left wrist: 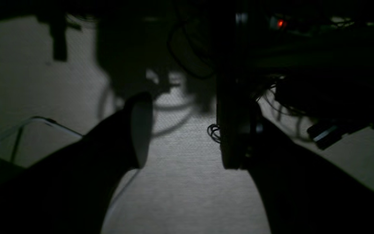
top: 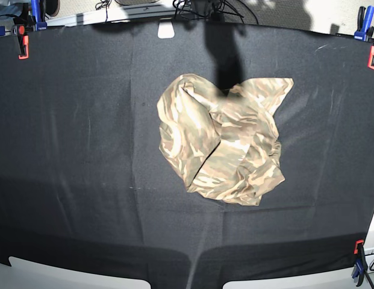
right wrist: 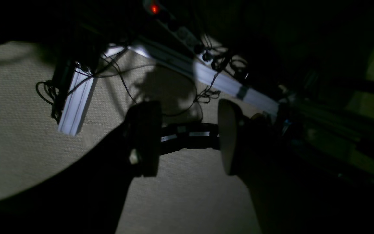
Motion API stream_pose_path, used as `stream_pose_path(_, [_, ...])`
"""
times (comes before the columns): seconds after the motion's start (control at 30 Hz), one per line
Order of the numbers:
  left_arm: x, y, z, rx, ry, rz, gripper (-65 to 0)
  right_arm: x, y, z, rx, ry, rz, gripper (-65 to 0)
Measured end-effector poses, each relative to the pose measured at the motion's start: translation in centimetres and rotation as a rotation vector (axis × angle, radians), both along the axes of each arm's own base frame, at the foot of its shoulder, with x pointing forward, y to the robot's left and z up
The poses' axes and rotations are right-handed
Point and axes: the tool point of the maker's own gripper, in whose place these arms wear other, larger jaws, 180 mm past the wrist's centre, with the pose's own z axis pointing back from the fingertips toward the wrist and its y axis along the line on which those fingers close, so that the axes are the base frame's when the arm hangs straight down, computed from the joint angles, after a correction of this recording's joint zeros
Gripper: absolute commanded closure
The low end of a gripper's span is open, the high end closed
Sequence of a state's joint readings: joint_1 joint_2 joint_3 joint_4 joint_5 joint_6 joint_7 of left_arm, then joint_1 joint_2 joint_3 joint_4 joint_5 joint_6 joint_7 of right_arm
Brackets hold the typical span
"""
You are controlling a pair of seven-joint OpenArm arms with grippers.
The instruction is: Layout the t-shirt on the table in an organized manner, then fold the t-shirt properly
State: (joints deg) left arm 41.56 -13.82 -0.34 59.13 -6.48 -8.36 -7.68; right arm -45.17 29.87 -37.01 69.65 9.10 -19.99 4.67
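The camouflage t-shirt (top: 223,141) lies crumpled in a bunched heap at the middle of the black table (top: 72,150), with folds overlapping and one corner sticking out to the upper right. Neither arm shows in the base view. In the left wrist view my left gripper (left wrist: 187,133) is open, empty, and looks down at pale floor in dim light. In the right wrist view my right gripper (right wrist: 187,139) is also open and holds nothing. Neither wrist view shows the t-shirt.
Red and blue clamps (top: 21,42) (top: 360,24) (top: 357,259) pin the cloth at the table's corners. Under the wrist cameras lie cables (right wrist: 122,78), pale aluminium bars (right wrist: 76,100) (right wrist: 206,74) and a power strip with a red light (right wrist: 154,8).
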Motion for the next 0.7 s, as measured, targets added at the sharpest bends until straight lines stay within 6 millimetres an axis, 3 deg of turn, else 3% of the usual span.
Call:
stream_pose_path(0.3, [2.5, -1.7, 5.1, -0.064, -0.127, 0.028, -31.2, -1.5, 0.1, 4.8, -0.046, 0.0, 0.013, -27.6])
stream_pose_path(0.57, [4.2, -3.1, 8.4, -0.094, -0.178, -0.003, -31.1, 2.3, -1.5, 9.5, -0.116, -0.165, -0.107, -27.6])
stream_pose_path(0.7, [5.2, -3.7, 9.7, -0.102, -0.182, -0.019, -31.1, 5.7, -2.4, 12.3, -0.167, -0.307, -0.114, -27.5])
